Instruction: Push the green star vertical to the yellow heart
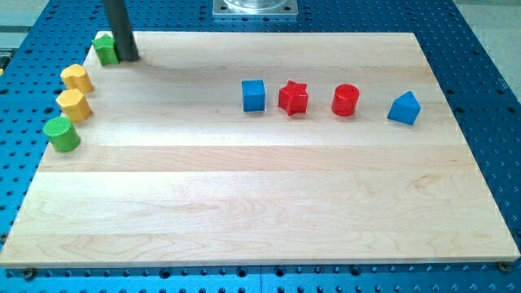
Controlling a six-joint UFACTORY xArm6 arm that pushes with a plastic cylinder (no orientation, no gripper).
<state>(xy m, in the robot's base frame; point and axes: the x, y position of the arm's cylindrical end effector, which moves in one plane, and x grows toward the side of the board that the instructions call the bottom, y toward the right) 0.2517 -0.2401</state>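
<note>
The green star sits at the far upper-left corner of the wooden board, right at the board's left edge. Its shape is only partly legible because the dark rod stands just to its right and covers part of it. My tip rests on the board touching or all but touching the star's right side; I cannot tell which. There is no hand or gripper here to open or close: the arm ends in that plain rod, and nothing is gripped.

Below the star, along the left edge, 2 yellow blocks follow in a slanting line. The upper yellow block is near the star and slightly to its left; the lower yellow block lies just beneath the upper one, almost touching it. The lower one looks hexagonal from this angle, and I can make out that the upper of the 2 is the heart. Just below them, a green cylinder stands at the board's edge.

Well apart from this group, 4 blocks form a row across the upper right of the board: a blue cube, a red star, a red cylinder and, nearest the view's right, a blue wedge-like block. None of them touch each other.

The board lies on a blue perforated table, with a metal mount at the view's top.
</note>
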